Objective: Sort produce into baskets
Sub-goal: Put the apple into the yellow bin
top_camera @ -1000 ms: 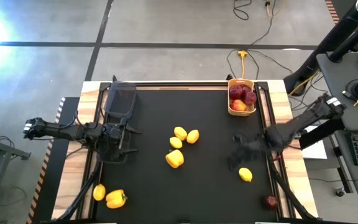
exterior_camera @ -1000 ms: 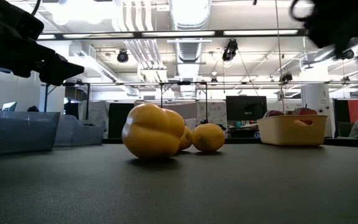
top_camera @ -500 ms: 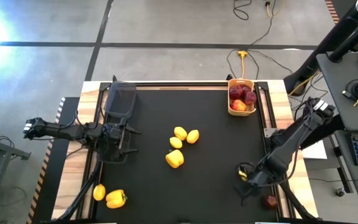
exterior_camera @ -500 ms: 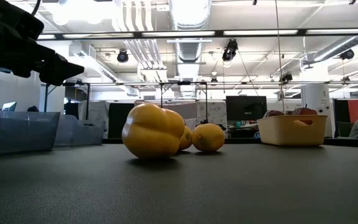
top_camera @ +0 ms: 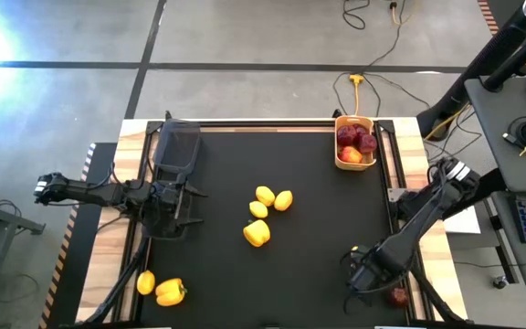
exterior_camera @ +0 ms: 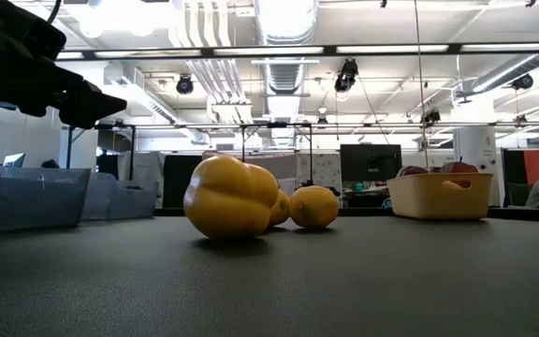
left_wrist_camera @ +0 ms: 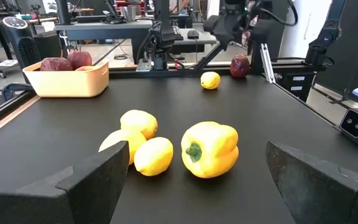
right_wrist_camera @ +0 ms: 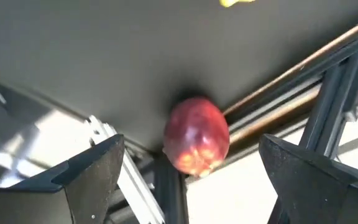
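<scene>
My right gripper hangs open near the table's near right corner, tipped down toward a reddish round fruit that lies on the mat's edge by the metal rail. Its fingers stand on either side of the fruit, apart from it. A lone lemon lies just beyond. Three lemons and a yellow pepper rest mid-table. The yellow-orange basket at the far right holds red fruit. My left gripper waits open at the left, near the clear grey plastic basket.
A lemon and a yellow pepper lie at the near left corner. Metal rails run along the table's sides. Bare mat lies between the middle cluster and the right arm.
My right gripper has swung from mid-right toward the table's near edge, past the lone lemon, and tipped steeply downward over the red fruit in the near right corner. Its fingers have stayed open. Nothing on the table has moved.
</scene>
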You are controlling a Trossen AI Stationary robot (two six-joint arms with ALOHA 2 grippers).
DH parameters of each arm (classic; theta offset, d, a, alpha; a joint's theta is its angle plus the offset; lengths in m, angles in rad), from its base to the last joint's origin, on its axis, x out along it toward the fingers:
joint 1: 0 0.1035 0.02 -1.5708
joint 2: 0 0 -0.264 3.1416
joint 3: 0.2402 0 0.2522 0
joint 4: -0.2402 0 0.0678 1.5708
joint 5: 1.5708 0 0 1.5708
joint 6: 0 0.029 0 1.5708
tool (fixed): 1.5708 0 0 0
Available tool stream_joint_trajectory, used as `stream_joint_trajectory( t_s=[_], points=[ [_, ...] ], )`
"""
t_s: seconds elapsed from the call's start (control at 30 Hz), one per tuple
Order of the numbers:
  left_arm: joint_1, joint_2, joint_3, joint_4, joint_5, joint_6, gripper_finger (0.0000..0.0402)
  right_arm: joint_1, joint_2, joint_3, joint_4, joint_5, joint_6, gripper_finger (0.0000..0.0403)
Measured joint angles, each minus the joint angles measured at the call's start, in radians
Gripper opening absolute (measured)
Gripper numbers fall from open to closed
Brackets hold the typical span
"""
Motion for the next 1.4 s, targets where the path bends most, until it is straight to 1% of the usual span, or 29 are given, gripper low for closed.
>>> stream_joint_trajectory(
  t_s=[0.13,0.2,0.3,0.37,0.5,0.8,1.17,1.27,1.4],
  points=[
    [0.000,0.000,0.000,0.000,0.000,0.000,0.0359,0.011,0.077,0.000,-0.002,-0.168,-0.080,0.0363],
    [0.000,0.000,0.000,0.000,0.000,0.000,0.0359,0.021,0.116,0.000,-0.001,-0.241,-0.091,0.0363],
    [0.000,0.000,0.000,0.000,0.000,0.000,0.0359,0.030,0.164,-0.001,0.001,-0.335,-0.089,0.0363],
    [0.000,0.000,0.000,0.000,0.000,0.000,0.0359,0.033,0.186,-0.001,0.002,-0.367,-0.089,0.0363],
    [0.000,0.000,0.000,0.000,0.000,0.000,0.0359,0.034,0.207,-0.002,0.039,-0.373,-0.115,0.0363],
    [0.000,0.000,0.000,0.000,0.000,0.000,0.0359,0.053,0.253,-0.045,0.040,-0.359,-0.257,0.0363],
    [0.000,0.000,0.000,0.000,0.000,0.000,0.0359,0.066,0.283,-0.070,0.055,-0.356,-0.309,0.0362],
    [0.000,0.000,0.000,0.000,0.000,0.000,0.0359,0.073,0.283,-0.072,0.054,-0.356,-0.310,0.0348],
    [0.000,0.000,0.000,0.000,0.000,0.000,0.0359,0.077,0.283,-0.073,0.055,-0.351,-0.320,0.0304]
  ],
)
